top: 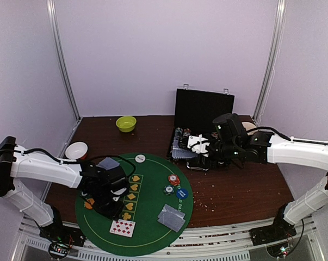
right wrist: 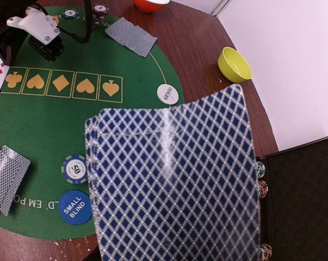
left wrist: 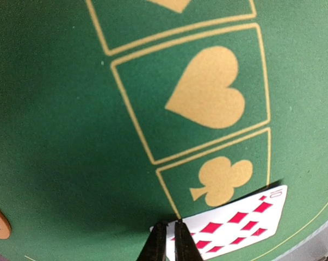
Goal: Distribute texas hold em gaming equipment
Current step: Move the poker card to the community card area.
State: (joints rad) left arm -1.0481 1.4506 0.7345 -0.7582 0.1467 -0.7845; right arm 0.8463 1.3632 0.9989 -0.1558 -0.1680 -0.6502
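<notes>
One card lies face up: the ten of diamonds [left wrist: 234, 225], on the green mat [left wrist: 55, 136] at the near end of the printed suit row, just beside the club box.

Finding 1, key relation. The left gripper [left wrist: 169, 234] stands at that card's left edge, and the card runs off to the right of the fingertips. In the top view its long axis lies roughly left to right. The fingers are pressed together to a hairline gap. Whether they pinch the card's corner or merely meet it cannot be told.

Finding 2, left arm. It reaches in from the left over the mat, wrist pitched down, gripper low over the felt. It is by far the nearer arm to the dealt card.

Finding 3, right arm. It stretches leftward from the right side, above the brown table beside the open black case [top: 202, 111]. The right gripper [top: 192, 149] holds the deck [right wrist: 174, 179] raised, backs toward its wrist camera. The fanned cards hide the fingers, but the deck hangs clear of the table, so a grasp is judged.

Finding 4. The deck sits well apart, far and right of the left gripper. Another deal would probably call for the left fingers to part and rise, then cross that gap.
</notes>
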